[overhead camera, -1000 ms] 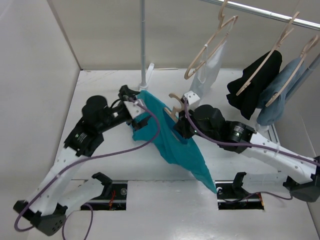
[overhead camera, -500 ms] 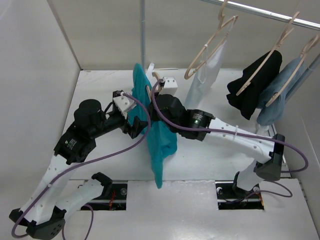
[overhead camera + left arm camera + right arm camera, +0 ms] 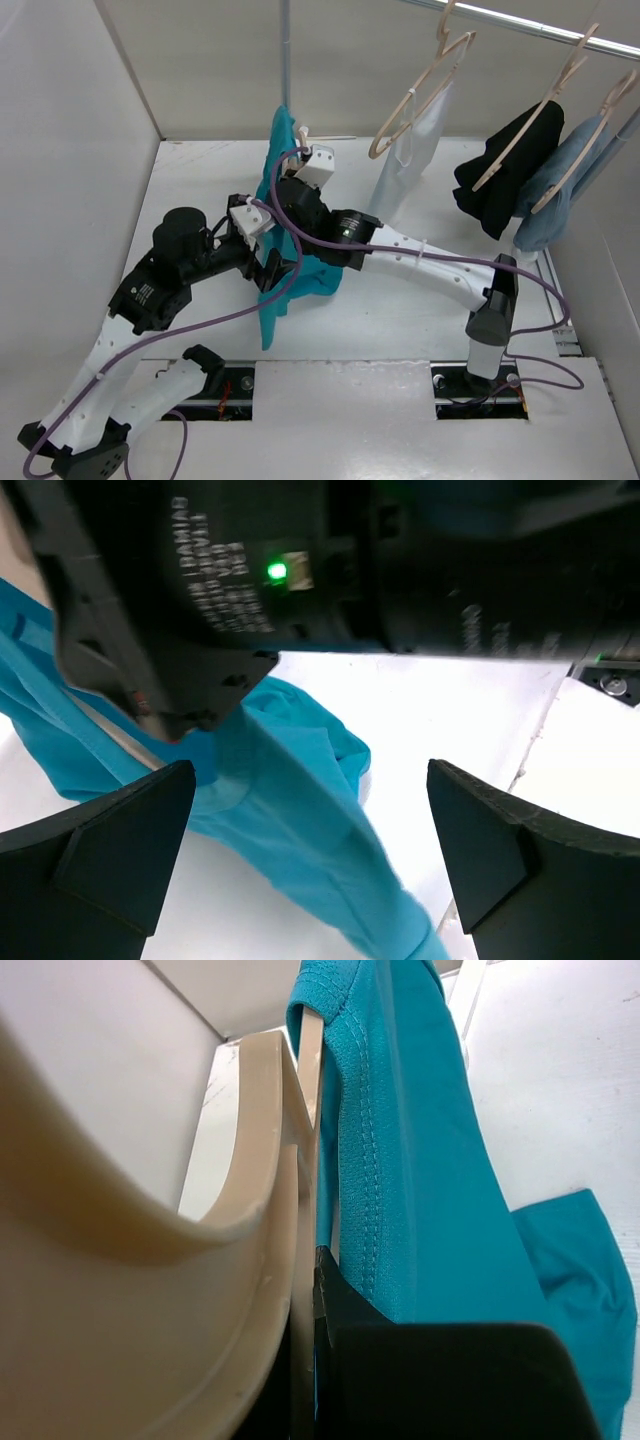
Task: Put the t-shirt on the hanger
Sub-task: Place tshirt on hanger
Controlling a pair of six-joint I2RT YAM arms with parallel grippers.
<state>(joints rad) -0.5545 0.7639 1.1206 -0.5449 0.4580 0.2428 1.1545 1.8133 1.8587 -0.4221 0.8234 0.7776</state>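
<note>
While the right gripper is clamping the beige hanger and holding it up over the back part of the table, slightly left of centre, the teal t-shirt is hanging from it. In the right wrist view a stitched hem is lying over one hanger shoulder. The rest is trailing down to the surface in a crumpled strip.

Left gripper: jaws spread wide, gripping nothing, just beside the lower cloth and under the right forearm.

Judgement: threading step, one shoulder in, second not seen seated. The next move is calling for the left jaws to pinch the free collar edge and draw it over the other shoulder without dragging cloth off.

Surface is plain white, enclosed by pale panels. A rail at back right is carrying hangers with a white garment, a black garment and a grey-blue garment.
</note>
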